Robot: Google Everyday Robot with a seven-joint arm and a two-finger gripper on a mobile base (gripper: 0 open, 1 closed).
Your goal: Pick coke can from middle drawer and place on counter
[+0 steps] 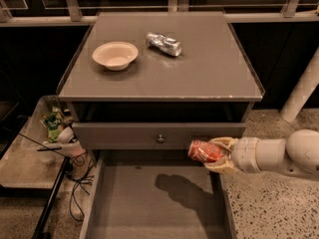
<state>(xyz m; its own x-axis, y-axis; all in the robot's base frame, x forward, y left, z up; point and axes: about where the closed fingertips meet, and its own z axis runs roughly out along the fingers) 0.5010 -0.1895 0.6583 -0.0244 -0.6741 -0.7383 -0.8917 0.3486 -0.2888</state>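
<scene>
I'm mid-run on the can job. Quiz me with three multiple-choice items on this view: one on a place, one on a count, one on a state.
1. Where is the coke can?
A. out of sight
B. in the gripper, above the right side of the drawer
C. lying flat on the drawer's bottom

2. How many things lie on the counter?
A. one
B. four
C. two

3. What state is the drawer in?
A. pulled out, bottom bare
B. pushed shut
C. pulled out, full of cans

Answers:
1. B, since the gripper is shut on the coke can, which hangs clear of the drawer's bottom in front of the knobbed panel.
2. C, since only a bowl and a silver can lie there.
3. A, since its flat grey bottom shows, with nothing on it.
</scene>
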